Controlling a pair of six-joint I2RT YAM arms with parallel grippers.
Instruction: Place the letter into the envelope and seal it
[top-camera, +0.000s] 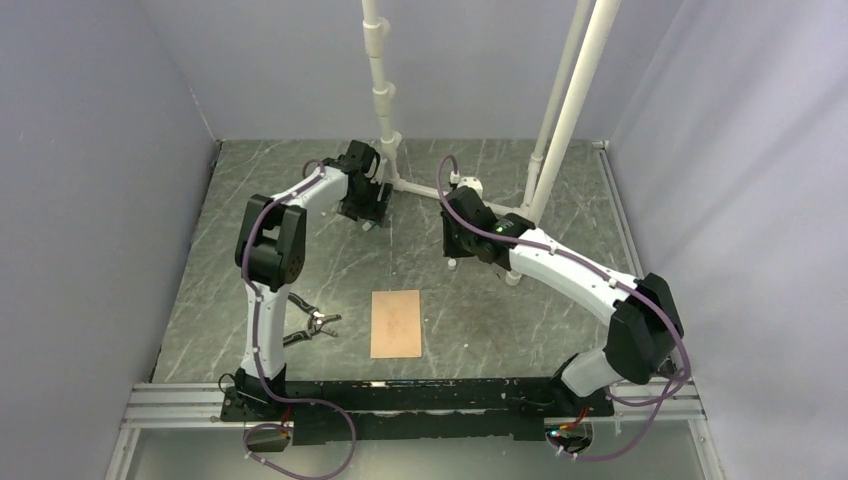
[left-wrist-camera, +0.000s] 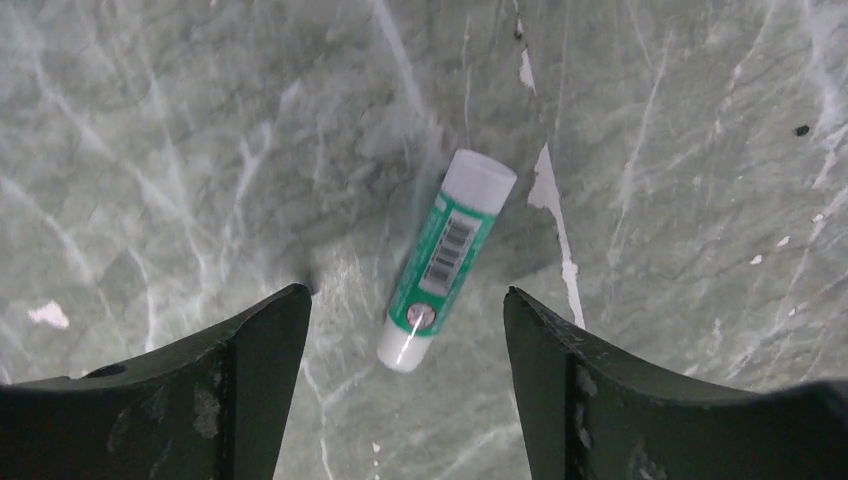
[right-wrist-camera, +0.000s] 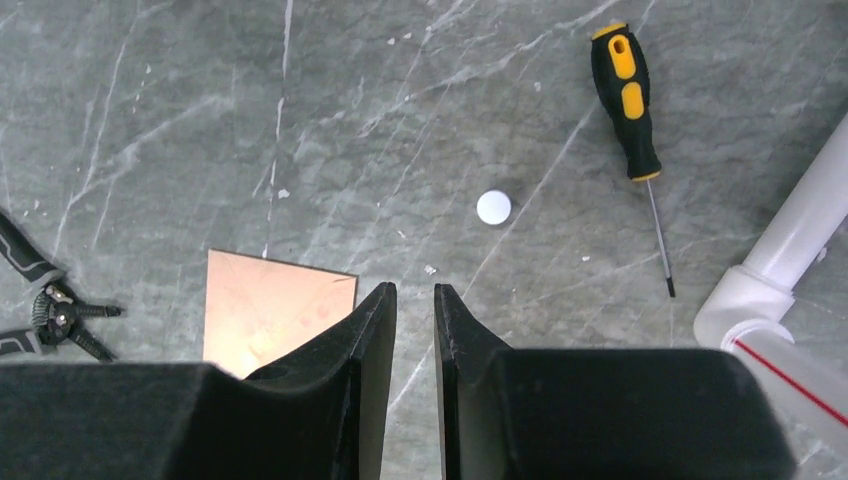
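Observation:
One pinkish-tan rectangle, the envelope (top-camera: 396, 323), lies flat on the table near the front centre. No raised flap shows, and faint diagonal lines cross its face in the right wrist view (right-wrist-camera: 270, 305). The letter is not in view as a separate sheet. My left gripper (top-camera: 366, 212) is at the far middle of the table. It is open and empty (left-wrist-camera: 405, 292), just above a green and white glue stick (left-wrist-camera: 445, 255) lying on the table between and ahead of its fingers. My right gripper (top-camera: 455, 250) hovers empty, its jaws only a narrow gap apart (right-wrist-camera: 414, 287).
Pliers (top-camera: 312, 327) lie left of the envelope. A black and yellow screwdriver (right-wrist-camera: 628, 90) and a small white disc (right-wrist-camera: 493, 207) lie near the right gripper. White pipes (top-camera: 560, 120) stand at the back, with a pipe foot (right-wrist-camera: 770, 280) on the table.

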